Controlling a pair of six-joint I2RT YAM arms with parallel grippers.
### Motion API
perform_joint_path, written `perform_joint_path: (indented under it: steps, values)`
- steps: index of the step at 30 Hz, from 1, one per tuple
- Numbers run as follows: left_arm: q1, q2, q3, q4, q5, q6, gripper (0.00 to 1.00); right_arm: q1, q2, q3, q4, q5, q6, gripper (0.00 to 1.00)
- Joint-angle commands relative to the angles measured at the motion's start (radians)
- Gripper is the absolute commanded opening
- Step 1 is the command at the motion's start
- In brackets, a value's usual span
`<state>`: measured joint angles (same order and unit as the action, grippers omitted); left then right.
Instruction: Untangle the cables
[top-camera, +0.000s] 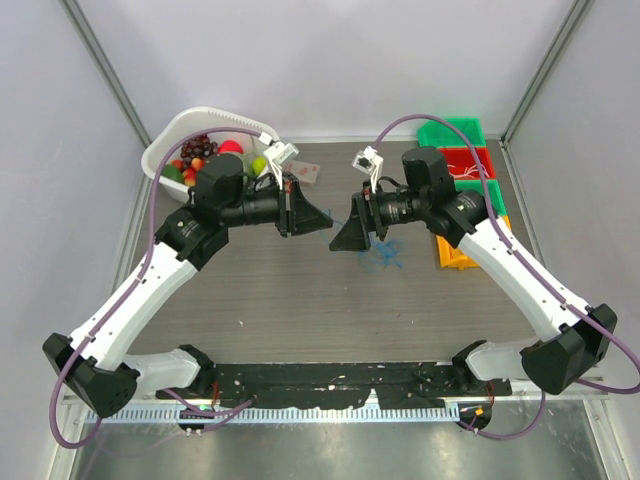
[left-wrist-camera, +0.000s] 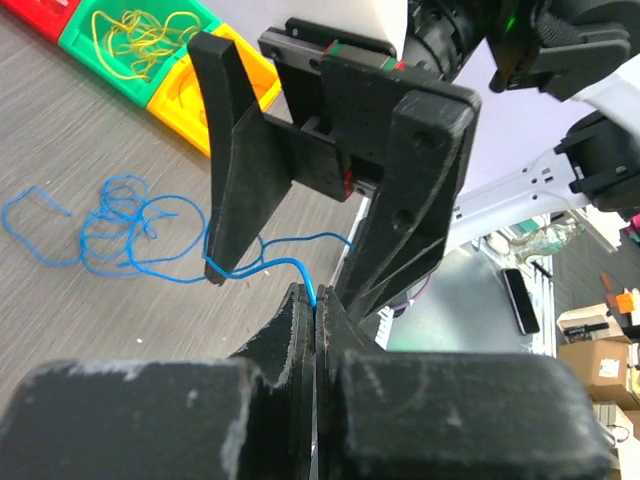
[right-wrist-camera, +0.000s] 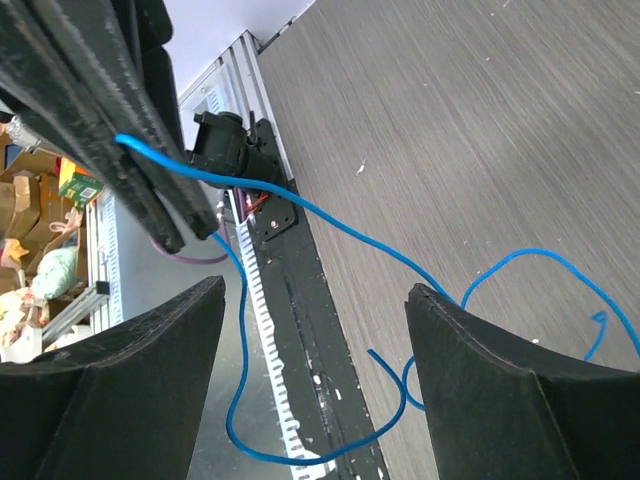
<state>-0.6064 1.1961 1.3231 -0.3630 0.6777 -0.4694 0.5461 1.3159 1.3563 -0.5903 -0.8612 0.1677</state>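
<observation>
Top external: cable (top-camera: 386, 258) central on tabletop (top-camera: 300, 315)

- blue cable (top-camera: 386, 259) from above: a faint scribble, too thin to trace;
- white basket (top-camera: 166, 147), far left, half under the left arm (top-camera: 150, 276);
- trays (top-camera: 455, 132), far right, partly behind the right arm (top-camera: 520, 270)

- Left gripper (left-wrist-camera: 315, 310) pinched closed on blue cable (left-wrist-camera: 290, 265), arm reaching inward.
- Right gripper (right-wrist-camera: 315, 290) jaws wide apart, tips just opposite the left's, arm reaching inward.
</observation>
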Motion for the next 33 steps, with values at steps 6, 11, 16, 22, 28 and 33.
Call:
perform_joint_path:
  steps: [6,11,16,22,28,33]
  values:
    - [0.004,0.025,0.034,0.157,0.066,-0.112,0.00,0.028,-0.053,-0.066,0.188,0.096,0.075,0.52]
    - [0.005,0.033,0.048,0.150,0.037,-0.106,0.00,0.037,-0.063,-0.103,0.260,0.122,0.122,0.05]
    - [0.004,0.014,0.065,0.092,-0.177,-0.083,0.32,0.037,-0.063,-0.117,0.287,0.190,0.142,0.01]
    - [0.005,-0.098,0.015,0.035,-0.487,0.049,0.91,-0.061,-0.026,-0.106,0.343,0.329,0.243,0.01]
    - [0.017,-0.197,-0.056,-0.054,-0.770,0.147,0.84,-0.311,0.038,-0.039,0.357,0.454,0.309,0.01]
    - [0.025,-0.194,-0.082,-0.120,-0.753,0.199,0.86,-0.451,0.175,0.094,0.411,0.589,0.351,0.01]
